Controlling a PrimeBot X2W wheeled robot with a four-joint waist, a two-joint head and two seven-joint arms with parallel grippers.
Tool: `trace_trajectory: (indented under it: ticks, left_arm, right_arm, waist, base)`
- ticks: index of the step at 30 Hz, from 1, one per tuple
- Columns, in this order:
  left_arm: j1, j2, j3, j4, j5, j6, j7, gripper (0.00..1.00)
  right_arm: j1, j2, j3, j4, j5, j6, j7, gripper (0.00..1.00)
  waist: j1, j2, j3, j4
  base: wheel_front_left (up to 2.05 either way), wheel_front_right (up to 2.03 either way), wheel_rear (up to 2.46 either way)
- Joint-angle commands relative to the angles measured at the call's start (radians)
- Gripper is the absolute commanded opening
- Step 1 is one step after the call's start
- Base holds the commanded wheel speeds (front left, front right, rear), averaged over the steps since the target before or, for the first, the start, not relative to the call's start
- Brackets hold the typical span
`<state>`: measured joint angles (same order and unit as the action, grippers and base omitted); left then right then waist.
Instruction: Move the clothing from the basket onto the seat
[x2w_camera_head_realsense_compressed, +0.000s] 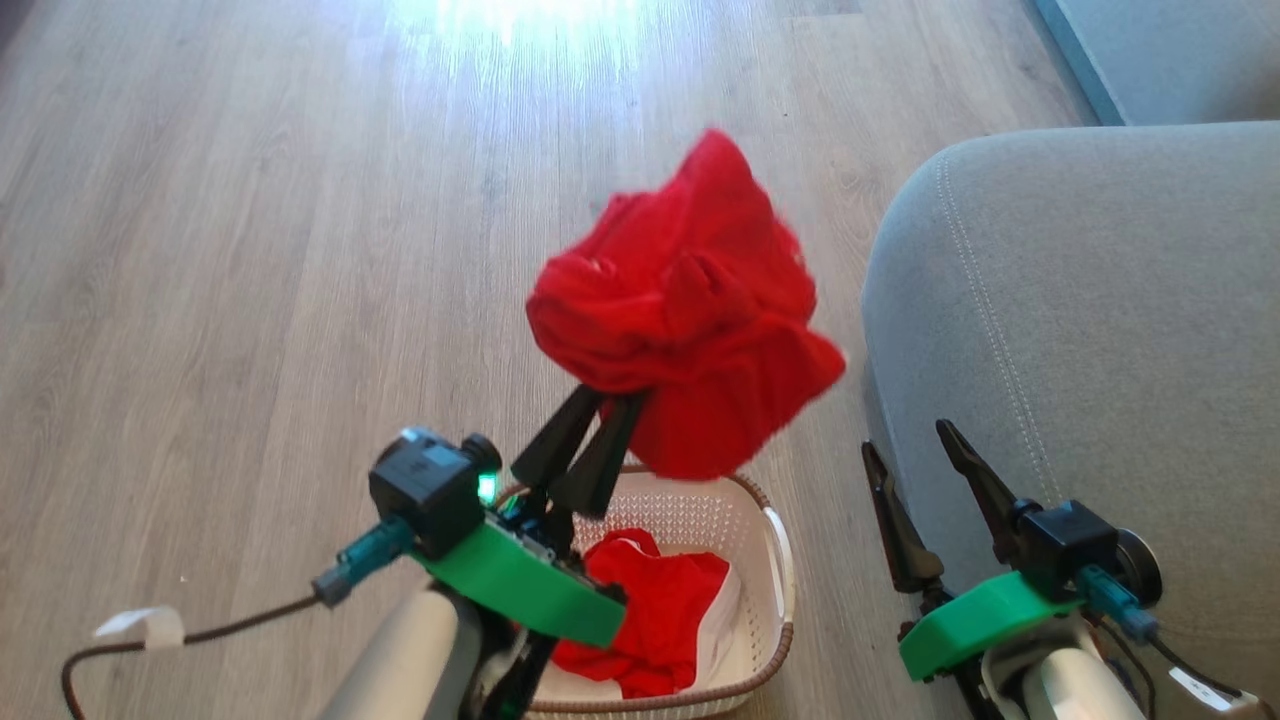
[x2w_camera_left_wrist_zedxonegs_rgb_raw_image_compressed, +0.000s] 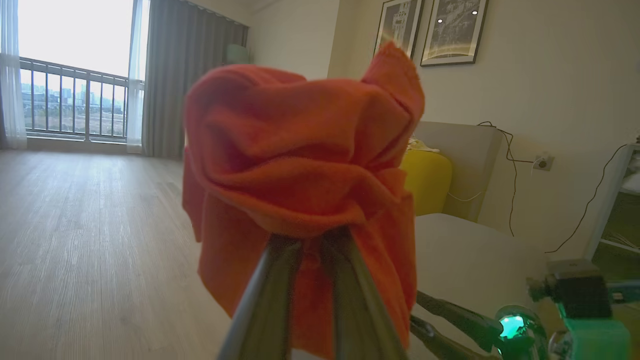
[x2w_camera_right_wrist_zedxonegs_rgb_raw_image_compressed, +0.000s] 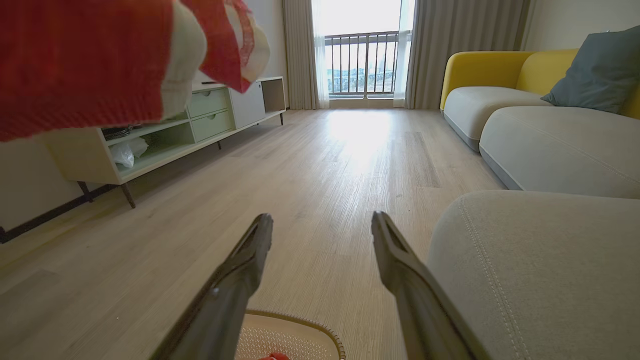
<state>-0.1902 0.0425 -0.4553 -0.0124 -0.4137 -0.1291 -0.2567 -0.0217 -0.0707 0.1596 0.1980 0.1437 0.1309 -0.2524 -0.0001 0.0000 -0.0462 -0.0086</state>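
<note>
Since the left jaws are clenched on a red-and-white garment (x2w_camera_head_realsense_compressed: 690, 300), which hangs bunched in the air above the basket (x2w_camera_head_realsense_compressed: 778, 560) and short of the seat (x2w_camera_head_realsense_compressed: 1100, 300), the first transfer looks roughly half done. No clothing lies on the visible part of the seat. The other garment (x2w_camera_head_realsense_compressed: 660, 610) lies in the basket. The right jaws stand released and empty, just beside the seat's edge. Both placements remain.
</note>
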Motion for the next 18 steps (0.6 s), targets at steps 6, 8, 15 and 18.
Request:
trace_trajectory:
  ticks: [6,8,15,18]
  left_arm:
    - [-0.022,0.008,0.017,-0.019,-0.021,-0.001,-0.005,0.00]
    - [-0.023,0.008,0.019,-0.017,-0.024,-0.001,-0.005,0.00]
    - [-0.027,0.008,0.042,-0.021,-0.030,-0.001,-0.005,0.00]
    - [-0.026,0.008,0.050,-0.019,-0.028,-0.001,-0.005,0.00]
  right_arm:
    - [-0.024,-0.020,0.015,-0.041,0.009,0.000,-0.009,1.00]
    - [-0.026,-0.023,0.018,-0.042,0.009,0.000,-0.009,1.00]
    - [-0.030,-0.030,0.021,-0.047,0.018,0.000,-0.009,1.00]
    - [-0.031,-0.036,0.021,-0.051,0.023,0.000,-0.009,1.00]
  waist:
    - [0.0001,0.0000,-0.001,0.004]
    - [0.0001,0.0000,-0.002,0.004]
    - [0.0001,0.0000,-0.001,0.005]
    - [0.0001,0.0000,0.000,0.004]
  base:
    - [0.00,0.00,0.00]
    - [0.00,0.00,0.00]
    - [0.00,0.00,0.00]
    - [0.00,0.00,0.00]
